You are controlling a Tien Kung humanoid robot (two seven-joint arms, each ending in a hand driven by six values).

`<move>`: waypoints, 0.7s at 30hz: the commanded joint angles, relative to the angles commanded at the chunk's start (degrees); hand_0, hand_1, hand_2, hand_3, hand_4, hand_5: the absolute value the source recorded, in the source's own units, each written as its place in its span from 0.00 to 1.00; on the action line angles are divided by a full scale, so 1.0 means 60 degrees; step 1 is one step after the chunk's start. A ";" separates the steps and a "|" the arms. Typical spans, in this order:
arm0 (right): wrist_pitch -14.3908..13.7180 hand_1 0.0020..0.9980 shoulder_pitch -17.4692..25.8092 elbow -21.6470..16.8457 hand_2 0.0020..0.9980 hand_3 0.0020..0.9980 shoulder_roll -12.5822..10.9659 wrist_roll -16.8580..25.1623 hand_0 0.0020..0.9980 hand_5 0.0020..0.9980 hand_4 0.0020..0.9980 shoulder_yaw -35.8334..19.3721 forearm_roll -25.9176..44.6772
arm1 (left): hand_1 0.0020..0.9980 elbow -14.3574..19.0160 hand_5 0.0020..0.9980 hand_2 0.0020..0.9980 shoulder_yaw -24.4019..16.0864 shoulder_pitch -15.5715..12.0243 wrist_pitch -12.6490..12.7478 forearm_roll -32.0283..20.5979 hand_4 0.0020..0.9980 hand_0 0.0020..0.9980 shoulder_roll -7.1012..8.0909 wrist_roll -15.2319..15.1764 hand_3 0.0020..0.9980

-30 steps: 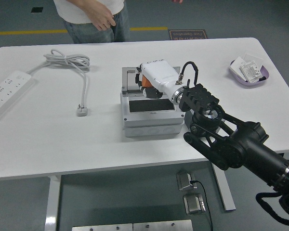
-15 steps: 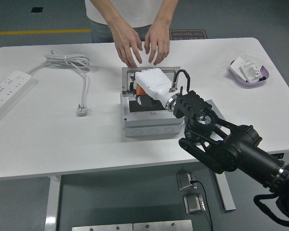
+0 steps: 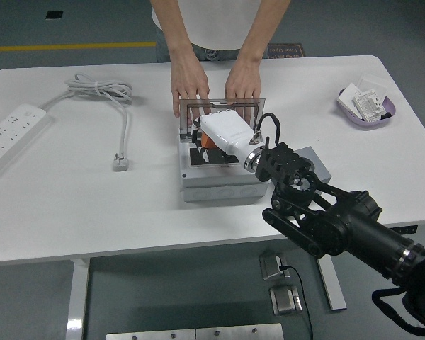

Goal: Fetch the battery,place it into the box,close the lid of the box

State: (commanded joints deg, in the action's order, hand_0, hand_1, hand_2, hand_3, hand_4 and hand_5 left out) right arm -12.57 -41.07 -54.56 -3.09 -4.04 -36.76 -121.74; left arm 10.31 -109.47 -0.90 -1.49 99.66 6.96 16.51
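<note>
Orange shows under our right hand (image 3: 223, 134), prob. the battery (image 3: 207, 140), now low inside the grey box (image 3: 219, 177); fingers hidden beneath the white shell, so we can't tell their state. In the last sec the hand dropped in, and a person's hands (image 3: 190, 88) came to steady the raised lid (image 3: 223, 106). Release, then lid-closing remain. Purple tray (image 3: 348, 112) w/ small packets sits far right.

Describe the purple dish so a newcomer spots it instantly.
Start at the white table and go to its far right corner. The purple dish sits there alone, shallow, holding small white packets. It is the table's only coloured container; the grey box sits mid-table.
</note>
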 joint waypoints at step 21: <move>-0.0248 0.24 -0.0014 0.1253 0.27 0.25 0.0168 0.1049 0.25 0.00 0.00 -0.0104 0.0834 | 0.69 0.0000 0.32 0.66 -0.0001 0.0012 -0.0004 0.0050 0.67 0.70 -0.0017 0.0002 0.72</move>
State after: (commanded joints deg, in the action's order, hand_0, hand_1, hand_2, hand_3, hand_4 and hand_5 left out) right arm -14.06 -41.16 -47.05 -2.09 2.26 -37.38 -116.73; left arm 10.31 -109.47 -0.82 -1.51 99.96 6.86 16.52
